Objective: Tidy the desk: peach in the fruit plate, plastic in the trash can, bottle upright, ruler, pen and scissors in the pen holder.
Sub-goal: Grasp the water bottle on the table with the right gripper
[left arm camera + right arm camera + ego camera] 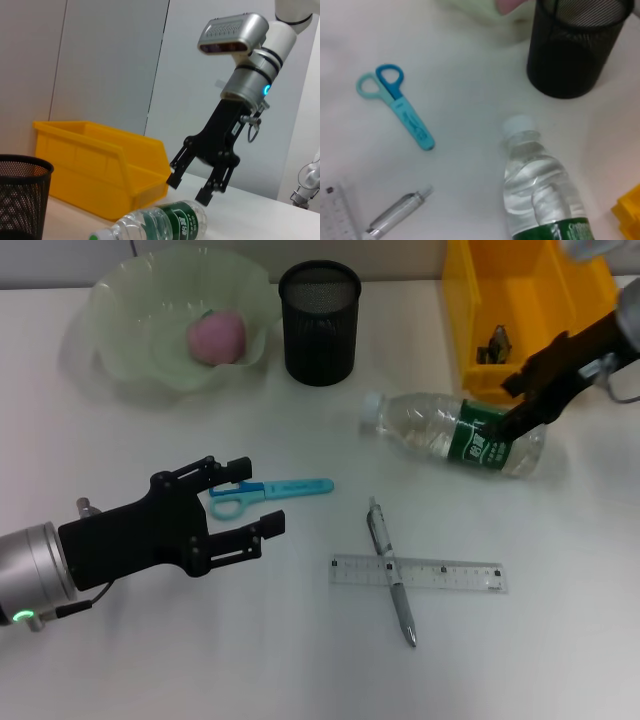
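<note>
Nearest the head camera, the left gripper (247, 502) hovers low over the table (180, 660) with its black fingers spread apart and nothing between them. Just beyond its fingertips lie the scissors (268, 491), blue handles toward that gripper and the capped blade running away from it toward the table's middle. Closer to the front edge, the pen (391, 571) lies crossed over the ruler (418, 573), both flat on the table.

Across the table, the right gripper (512, 403) has its jaws parted and poised above the green-labelled part of the bottle (455, 434); the pads are not yet around it. The bottle lies on its side, long axis across the table, cap pointing toward the pen holder (320, 322) and base toward the yellow bin (520, 310). The right arm is plainly the nearer one to it, so standing it up looks like that arm's job, closing on the body and swinging the cap end upward.

Farther back, the peach (216, 337) already sits in the fruit plate (120, 330).
</note>
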Motion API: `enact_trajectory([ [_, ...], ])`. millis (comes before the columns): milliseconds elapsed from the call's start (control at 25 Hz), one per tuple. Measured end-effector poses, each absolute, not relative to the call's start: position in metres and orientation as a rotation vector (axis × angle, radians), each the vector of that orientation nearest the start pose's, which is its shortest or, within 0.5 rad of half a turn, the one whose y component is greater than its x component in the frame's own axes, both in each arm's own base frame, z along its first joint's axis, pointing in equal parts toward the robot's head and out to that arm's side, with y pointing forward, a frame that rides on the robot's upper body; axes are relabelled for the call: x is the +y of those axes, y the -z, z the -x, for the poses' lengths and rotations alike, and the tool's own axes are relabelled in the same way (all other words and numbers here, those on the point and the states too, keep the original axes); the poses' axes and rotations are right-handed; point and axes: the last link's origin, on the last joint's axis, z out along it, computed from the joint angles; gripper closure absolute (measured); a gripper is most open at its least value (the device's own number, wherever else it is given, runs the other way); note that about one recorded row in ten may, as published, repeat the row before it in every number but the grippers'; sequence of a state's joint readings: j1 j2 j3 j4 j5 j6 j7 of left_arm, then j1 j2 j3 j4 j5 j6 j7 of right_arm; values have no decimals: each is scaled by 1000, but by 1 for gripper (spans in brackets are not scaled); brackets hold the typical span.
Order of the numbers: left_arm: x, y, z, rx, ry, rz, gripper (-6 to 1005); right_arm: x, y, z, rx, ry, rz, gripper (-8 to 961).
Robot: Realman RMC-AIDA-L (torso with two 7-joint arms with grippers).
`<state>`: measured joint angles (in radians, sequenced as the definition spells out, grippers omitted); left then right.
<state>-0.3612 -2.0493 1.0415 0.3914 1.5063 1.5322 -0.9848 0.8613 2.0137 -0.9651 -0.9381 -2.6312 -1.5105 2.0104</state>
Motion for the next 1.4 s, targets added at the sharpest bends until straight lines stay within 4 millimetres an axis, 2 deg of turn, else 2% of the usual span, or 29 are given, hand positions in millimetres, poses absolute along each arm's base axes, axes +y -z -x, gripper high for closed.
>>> enact_trajectory([
  [200,270,37,288,-516,945,2620,217,416,-8,-194,476,473,2729,167],
  [640,270,37,286,-511,955,2619,219,418,28,-204,368,584,2711,166],
  [1400,272,34,287,-509,956,2617,221,418,38,-204,348,600,2729,165],
])
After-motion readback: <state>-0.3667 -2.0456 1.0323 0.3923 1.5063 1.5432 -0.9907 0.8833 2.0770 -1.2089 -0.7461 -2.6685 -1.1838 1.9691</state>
